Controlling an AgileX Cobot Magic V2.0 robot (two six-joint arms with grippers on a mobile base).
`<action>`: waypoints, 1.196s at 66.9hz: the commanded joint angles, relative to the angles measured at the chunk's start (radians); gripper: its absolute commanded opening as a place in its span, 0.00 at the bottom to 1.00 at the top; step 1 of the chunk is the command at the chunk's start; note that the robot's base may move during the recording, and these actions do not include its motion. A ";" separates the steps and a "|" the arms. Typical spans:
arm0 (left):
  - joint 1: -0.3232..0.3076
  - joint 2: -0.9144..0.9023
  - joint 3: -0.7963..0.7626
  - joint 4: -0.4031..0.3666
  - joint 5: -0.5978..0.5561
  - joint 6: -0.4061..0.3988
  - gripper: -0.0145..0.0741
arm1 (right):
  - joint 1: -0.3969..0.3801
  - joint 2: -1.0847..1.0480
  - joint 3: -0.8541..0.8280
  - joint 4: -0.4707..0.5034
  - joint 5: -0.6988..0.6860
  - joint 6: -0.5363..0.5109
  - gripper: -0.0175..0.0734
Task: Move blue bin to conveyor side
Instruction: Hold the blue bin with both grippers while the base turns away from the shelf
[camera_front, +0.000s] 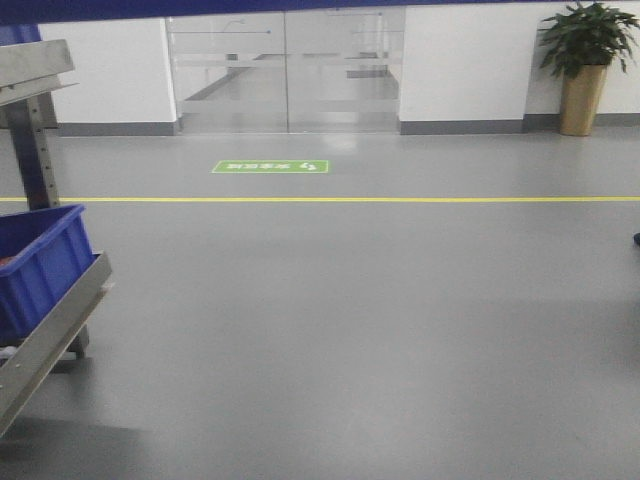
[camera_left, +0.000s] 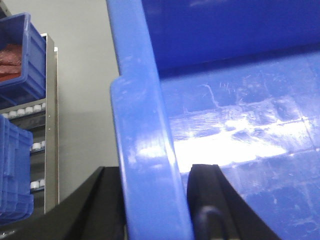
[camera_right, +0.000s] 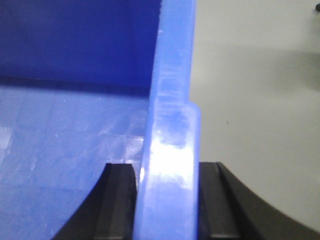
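Observation:
The blue bin fills both wrist views: glossy blue walls and a scuffed floor inside. My left gripper (camera_left: 155, 200) is shut on the bin's thick rim (camera_left: 147, 150), with one black finger (camera_left: 95, 210) outside the wall and the other (camera_left: 210, 195) inside. My right gripper (camera_right: 167, 200) is shut on the opposite rim (camera_right: 170, 145), with one finger (camera_right: 117, 200) inside the bin and one (camera_right: 220, 200) outside over grey floor. The conveyor is out of view. Neither gripper shows in the front view, but the held bin shows as a dark blue band along its top edge.
A grey metal rack (camera_front: 40, 340) stands at the front view's left edge with another blue bin (camera_front: 35, 265) on its sloped shelf. The left wrist view shows rack bins (camera_left: 22, 60), one holding something red. Ahead are grey floor, a yellow line (camera_front: 350, 199), glass doors (camera_front: 285, 70) and a potted plant (camera_front: 585, 60).

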 joint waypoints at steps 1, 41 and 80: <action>-0.016 -0.014 -0.016 -0.050 -0.094 0.020 0.14 | 0.005 -0.014 -0.012 0.021 -0.098 -0.019 0.11; -0.016 -0.014 -0.016 -0.050 -0.094 0.020 0.14 | 0.005 -0.014 -0.012 0.021 -0.098 -0.019 0.11; -0.016 -0.014 -0.016 -0.050 -0.094 0.020 0.14 | 0.005 -0.014 -0.012 0.021 -0.098 -0.019 0.11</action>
